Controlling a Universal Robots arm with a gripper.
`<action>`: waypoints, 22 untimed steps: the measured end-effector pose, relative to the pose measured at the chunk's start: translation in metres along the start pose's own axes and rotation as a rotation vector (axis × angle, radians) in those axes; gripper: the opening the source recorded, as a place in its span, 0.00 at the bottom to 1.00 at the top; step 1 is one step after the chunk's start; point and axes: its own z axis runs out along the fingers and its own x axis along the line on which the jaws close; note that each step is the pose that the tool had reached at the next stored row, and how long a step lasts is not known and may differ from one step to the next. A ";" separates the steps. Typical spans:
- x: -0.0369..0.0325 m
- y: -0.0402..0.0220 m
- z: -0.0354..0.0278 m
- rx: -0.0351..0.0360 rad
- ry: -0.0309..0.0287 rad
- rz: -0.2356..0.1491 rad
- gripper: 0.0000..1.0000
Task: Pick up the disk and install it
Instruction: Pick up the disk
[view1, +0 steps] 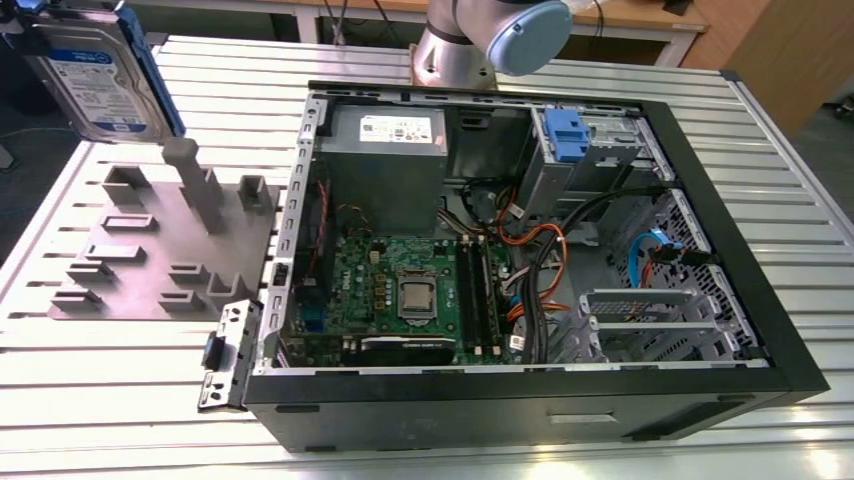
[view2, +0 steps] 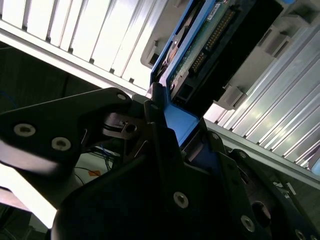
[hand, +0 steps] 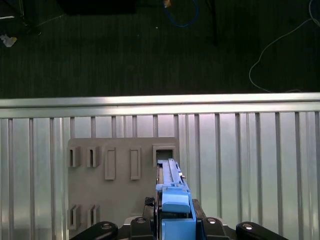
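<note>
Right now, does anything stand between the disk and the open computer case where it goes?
Nothing visible does. The gripper holds the disk in the air above the grey fixture, at the exterior view's left of the computer case, whose upper side is open. Inside it, cables lie beside the drive bays.

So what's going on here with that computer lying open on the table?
A robot arm's fingers are clamped on the disk, a hard drive with blue side rails, holding it in the air above the grey holder block. The open computer case lies beside it on the table; the disk is not in it yet.
</note>
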 end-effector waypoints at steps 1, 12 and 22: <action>0.0000 0.0000 -0.0010 0.0001 0.0000 0.000 0.37; -0.0002 0.0000 -0.0058 -0.0001 0.0000 0.000 0.37; -0.0003 0.0000 -0.0106 0.0000 0.0000 0.000 0.37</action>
